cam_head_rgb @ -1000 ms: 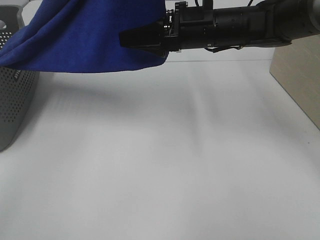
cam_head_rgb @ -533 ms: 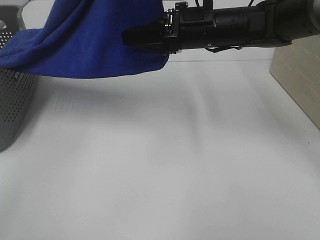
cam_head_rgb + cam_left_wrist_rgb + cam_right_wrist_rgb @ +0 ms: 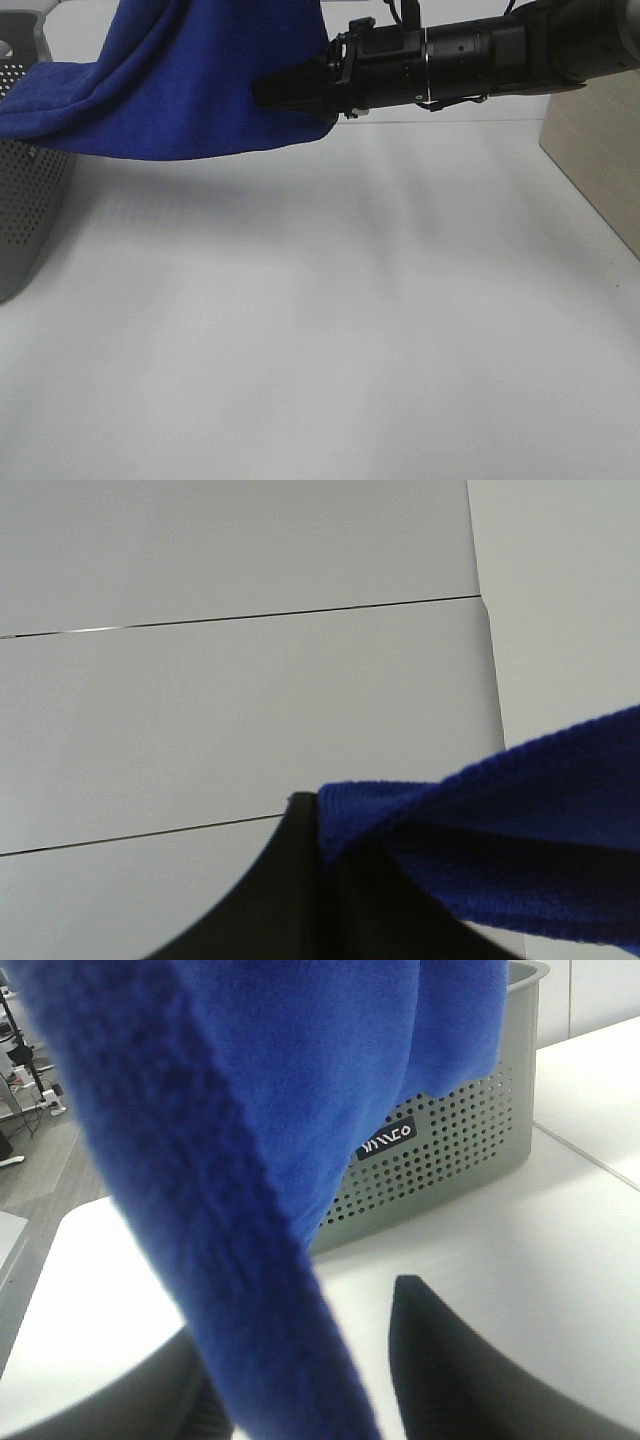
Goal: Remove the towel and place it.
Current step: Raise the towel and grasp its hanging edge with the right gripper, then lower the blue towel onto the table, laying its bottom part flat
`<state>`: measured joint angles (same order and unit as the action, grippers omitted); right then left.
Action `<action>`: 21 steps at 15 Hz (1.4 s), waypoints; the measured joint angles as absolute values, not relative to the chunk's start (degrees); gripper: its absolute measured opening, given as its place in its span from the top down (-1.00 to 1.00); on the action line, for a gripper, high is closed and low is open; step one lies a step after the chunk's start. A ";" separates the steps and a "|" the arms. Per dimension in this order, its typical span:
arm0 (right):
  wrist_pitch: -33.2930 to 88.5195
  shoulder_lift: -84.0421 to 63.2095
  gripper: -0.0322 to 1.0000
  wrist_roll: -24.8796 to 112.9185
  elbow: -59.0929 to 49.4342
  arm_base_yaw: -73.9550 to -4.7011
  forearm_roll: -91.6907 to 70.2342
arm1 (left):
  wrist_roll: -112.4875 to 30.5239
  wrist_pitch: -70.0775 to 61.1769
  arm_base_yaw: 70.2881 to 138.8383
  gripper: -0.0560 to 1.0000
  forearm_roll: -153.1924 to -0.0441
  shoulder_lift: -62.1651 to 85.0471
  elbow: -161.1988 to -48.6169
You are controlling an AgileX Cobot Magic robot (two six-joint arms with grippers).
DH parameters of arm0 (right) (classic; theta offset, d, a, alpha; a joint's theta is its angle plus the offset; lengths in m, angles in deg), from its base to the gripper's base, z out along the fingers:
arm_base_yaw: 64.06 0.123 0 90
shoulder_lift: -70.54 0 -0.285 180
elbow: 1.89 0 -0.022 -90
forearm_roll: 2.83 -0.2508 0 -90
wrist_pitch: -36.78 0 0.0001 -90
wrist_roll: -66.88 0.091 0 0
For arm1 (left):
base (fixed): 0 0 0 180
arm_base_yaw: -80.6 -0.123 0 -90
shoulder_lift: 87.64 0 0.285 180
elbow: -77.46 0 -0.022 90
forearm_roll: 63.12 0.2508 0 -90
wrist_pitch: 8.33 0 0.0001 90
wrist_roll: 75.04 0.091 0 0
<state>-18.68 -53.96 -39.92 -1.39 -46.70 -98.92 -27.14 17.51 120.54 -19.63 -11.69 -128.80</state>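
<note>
The deep blue towel (image 3: 200, 80) hangs from above the frame in the exterior view, and its left end still lies over the grey perforated basket (image 3: 25, 200). My right gripper (image 3: 275, 92) reaches in from the right to the towel's right edge. In the right wrist view its jaws stand apart (image 3: 298, 1310) with the towel's edge (image 3: 300, 1080) running between them, and a gap shows beside one finger (image 3: 440, 1360). My left gripper (image 3: 318, 805) is shut on a fold of the towel (image 3: 500, 820). It is out of the exterior view.
The basket (image 3: 450, 1150) stands at the table's left edge. A light wooden box (image 3: 600, 160) stands at the right. The white table (image 3: 320, 330) spreads in front.
The towel hangs a little lower, and its top looks narrower. My right gripper has shifted a little to the right and down along the towel's edge.
</note>
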 joint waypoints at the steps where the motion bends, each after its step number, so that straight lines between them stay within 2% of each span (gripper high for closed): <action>1: -18.63 -53.90 0.06 -39.34 -1.39 -46.70 -97.83 | -27.14 17.51 120.54 0.89 -19.63 -11.69 -128.80; 4: -17.71 -53.39 0.08 -35.45 -1.39 -46.70 -93.42 | -27.03 17.51 120.54 0.89 -19.63 -11.69 -128.80; 6: -17.71 -52.53 0.21 -35.28 -1.39 -46.70 -92.67 | -27.03 17.51 120.54 0.89 -19.63 -11.69 -128.80; 7: -17.71 -52.24 0.35 -35.10 -1.39 -46.70 -92.27 | -27.03 17.51 120.54 0.89 -19.63 -11.69 -128.80; 9: -17.25 -50.70 0.86 -33.44 -1.39 -46.70 -89.41 | -27.03 17.62 120.54 0.89 -19.63 -11.69 -128.80; 10: -16.62 -50.07 0.90 -31.44 -1.39 -46.70 -88.03 | -27.14 17.74 120.54 0.89 -19.63 -11.69 -128.80; 12: -15.24 -49.09 0.90 -26.68 -1.39 -46.70 -85.00 | -28.86 18.31 120.54 0.89 -19.63 -11.69 -128.80; 17: -9.40 -41.13 0.90 -2.50 -1.56 -46.70 -64.60 | -37.91 18.82 120.54 0.89 -21.70 -11.69 -128.80; 19: -9.63 -38.15 0.90 4.95 -3.39 -46.70 -57.32 | -41.35 18.82 120.54 0.89 -23.82 -11.69 -128.80; 21: -12.27 -34.48 0.90 18.07 -9.35 -46.70 -43.00 | -45.65 16.82 120.54 0.89 -27.54 -11.69 -128.80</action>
<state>-12.27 -34.48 18.07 -9.35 -46.70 -43.00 -45.65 16.82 120.54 -27.54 -11.69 -128.80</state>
